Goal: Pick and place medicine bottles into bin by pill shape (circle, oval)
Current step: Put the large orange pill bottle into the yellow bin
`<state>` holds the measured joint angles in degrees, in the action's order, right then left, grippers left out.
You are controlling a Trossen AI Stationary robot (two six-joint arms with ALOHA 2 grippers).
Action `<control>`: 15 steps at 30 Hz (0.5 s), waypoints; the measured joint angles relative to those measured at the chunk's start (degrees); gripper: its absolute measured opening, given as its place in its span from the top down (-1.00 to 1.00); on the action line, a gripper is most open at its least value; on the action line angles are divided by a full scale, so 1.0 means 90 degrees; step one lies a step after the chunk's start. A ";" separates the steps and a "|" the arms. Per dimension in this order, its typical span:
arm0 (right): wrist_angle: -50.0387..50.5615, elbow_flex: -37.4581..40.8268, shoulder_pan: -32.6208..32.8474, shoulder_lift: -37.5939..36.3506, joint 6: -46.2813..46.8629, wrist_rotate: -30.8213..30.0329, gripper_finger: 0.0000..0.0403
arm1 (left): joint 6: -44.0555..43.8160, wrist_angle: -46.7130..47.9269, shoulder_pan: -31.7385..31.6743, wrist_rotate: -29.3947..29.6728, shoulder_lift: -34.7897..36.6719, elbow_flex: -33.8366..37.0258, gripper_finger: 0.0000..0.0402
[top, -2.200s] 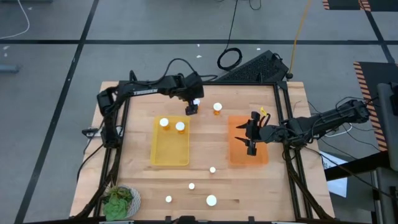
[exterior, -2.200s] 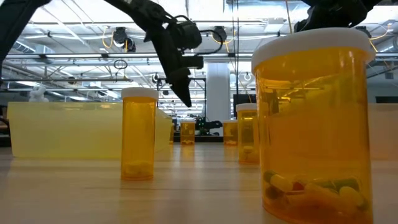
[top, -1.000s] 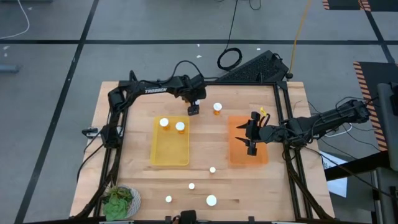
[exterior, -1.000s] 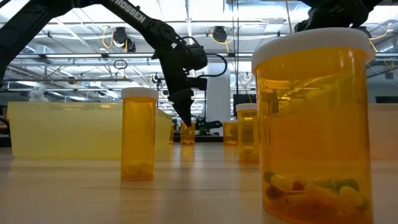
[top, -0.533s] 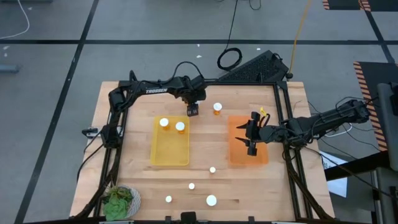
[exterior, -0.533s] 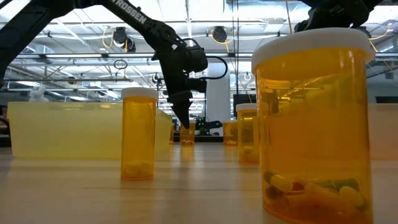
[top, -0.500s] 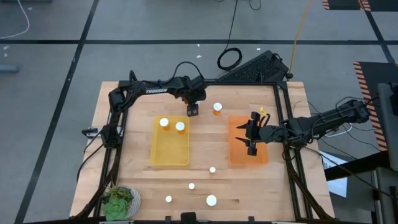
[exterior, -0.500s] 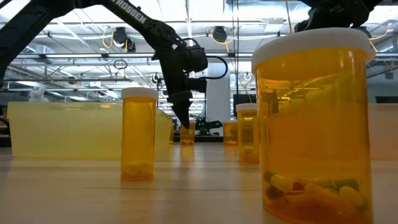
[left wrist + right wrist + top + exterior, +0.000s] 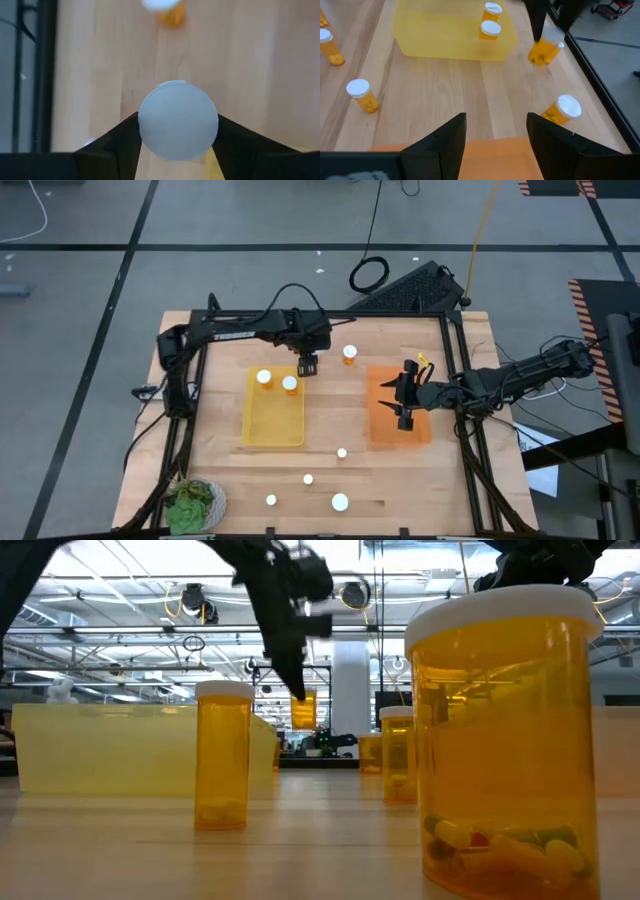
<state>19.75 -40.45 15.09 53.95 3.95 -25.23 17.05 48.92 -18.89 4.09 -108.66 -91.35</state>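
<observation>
Wooden worktop (image 9: 200,430): the left hand (image 9: 307,366), clamped on a medicine bottle (image 9: 303,710), has just lifted it clear near the yellow bin (image 9: 272,420); the right hand (image 9: 404,402) hovers, fingers apart, over the orange bin (image 9: 385,430).

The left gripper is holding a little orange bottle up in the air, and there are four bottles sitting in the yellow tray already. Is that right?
Almost. The left gripper does hold a bottle up off the table, as the low view shows. But the yellow tray holds two bottles, not four: the high view shows just two white caps at its far end.
</observation>
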 joint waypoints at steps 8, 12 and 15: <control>-0.0022 0.0000 0.0000 0.0000 0.0007 0.0000 -0.01 | -0.0602 0.0576 0.0643 0.0052 0.1422 0.0000 -0.11; -0.0011 0.0000 0.0000 0.0000 0.0028 0.0000 -0.01 | -0.0919 0.1121 0.1036 0.0050 0.1960 0.0000 -0.11; -0.0015 0.0000 0.0000 0.0000 0.0032 0.0002 -0.01 | -0.1187 0.1521 0.1321 0.0052 0.2226 -0.0001 -0.05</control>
<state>19.61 -40.45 15.09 53.95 4.24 -25.21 6.37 62.61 -6.99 4.56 -88.62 -91.36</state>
